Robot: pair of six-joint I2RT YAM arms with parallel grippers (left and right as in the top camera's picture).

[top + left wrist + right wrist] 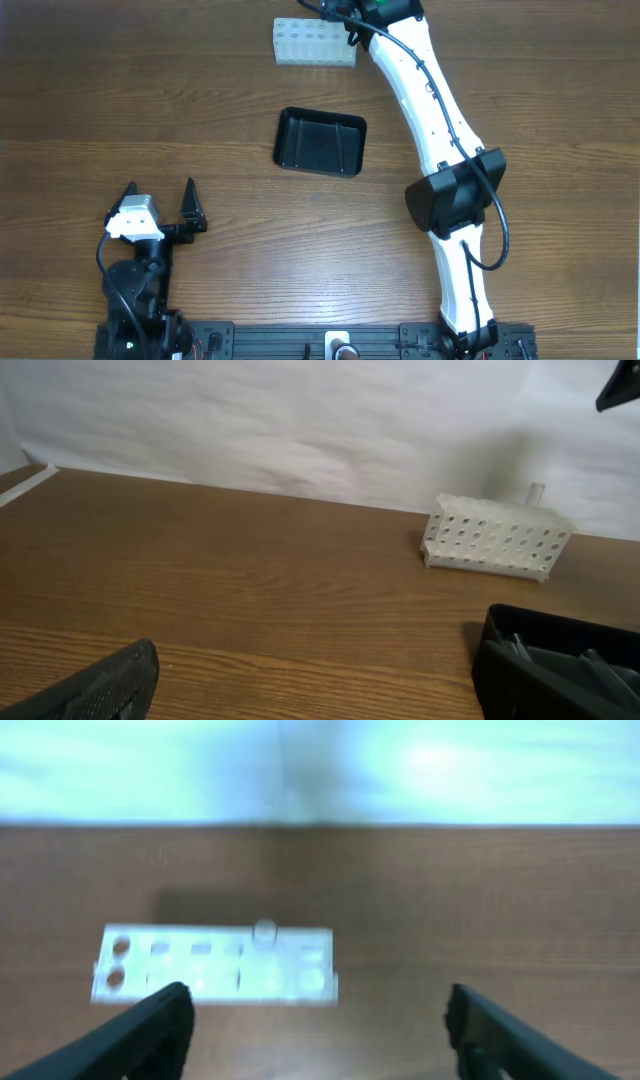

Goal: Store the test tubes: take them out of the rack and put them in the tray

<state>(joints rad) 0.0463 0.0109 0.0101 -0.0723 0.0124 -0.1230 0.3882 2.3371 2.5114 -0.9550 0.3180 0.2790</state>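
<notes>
Wooden table (150, 100) holds rack (313, 44) and tray (284, 141); left end effector (160, 186) and right end effector (318, 996) gape apart.

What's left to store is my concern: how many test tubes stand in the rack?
1. One test tube stands upright in the rack, in its row nearest the wall. Others could sit hidden lower in the holes.

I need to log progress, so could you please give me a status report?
Left gripper open, parked near its base. Right gripper open, above the rack. One test tube upright in the rack; tray apart from it. Nothing in the way.
</notes>
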